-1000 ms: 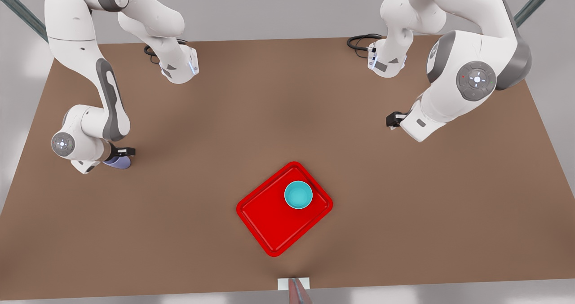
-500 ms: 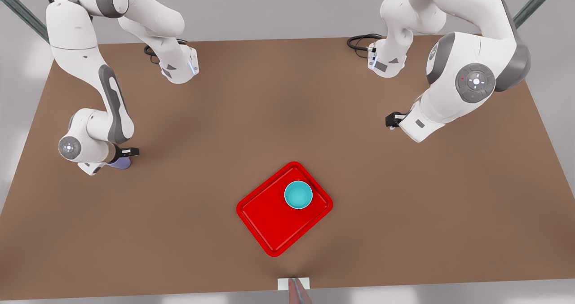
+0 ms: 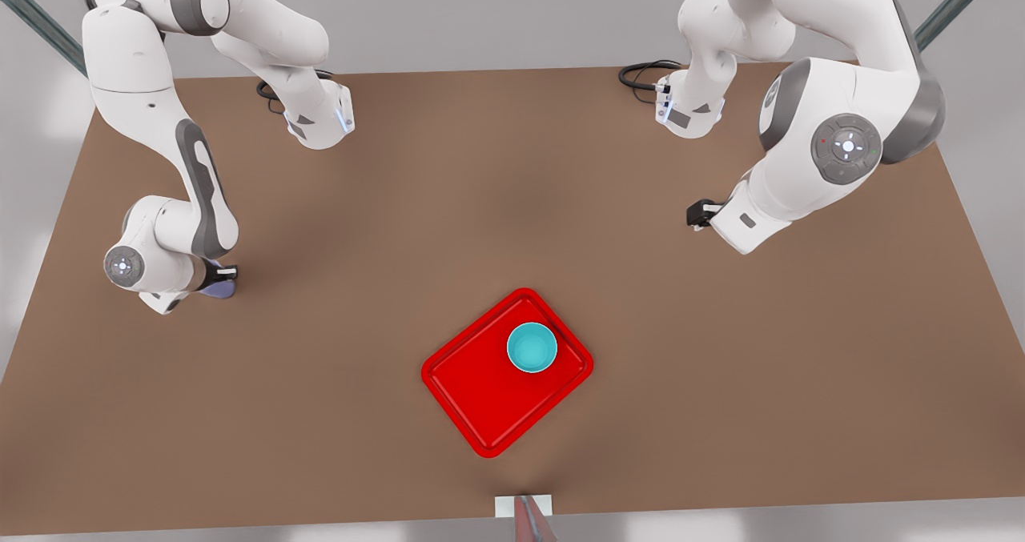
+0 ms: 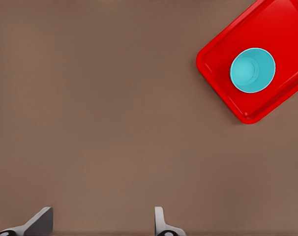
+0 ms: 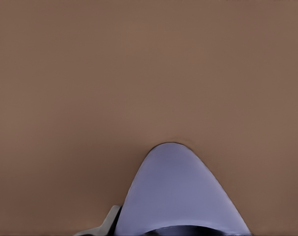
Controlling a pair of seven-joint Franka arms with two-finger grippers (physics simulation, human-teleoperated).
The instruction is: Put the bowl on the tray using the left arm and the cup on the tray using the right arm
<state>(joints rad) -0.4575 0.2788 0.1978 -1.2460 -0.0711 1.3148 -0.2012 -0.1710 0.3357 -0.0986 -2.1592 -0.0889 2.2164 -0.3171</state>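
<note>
Bowl (image 3: 532, 347) is sitting upright inside the tray (image 3: 480, 398), close to the middle of one of its short sides, and the tray is lying near the middle of the surface's (image 3: 400, 206) near edge. Cup (image 3: 218, 288) is standing on the surface well apart from the tray, toward the front view's left edge. My right pincer (image 3: 215, 278) is sitting at the cup; I cannot tell whether it is gripping. My left pincer (image 4: 102, 223) is hanging with fingers spread wide, holding nothing, waiting.

One small round teal bowl (image 3: 532, 347) is sitting on one flat red rectangular tray (image 3: 480, 402); one lavender tapered cup (image 3: 218, 289) and two white robot arms are showing.
</note>
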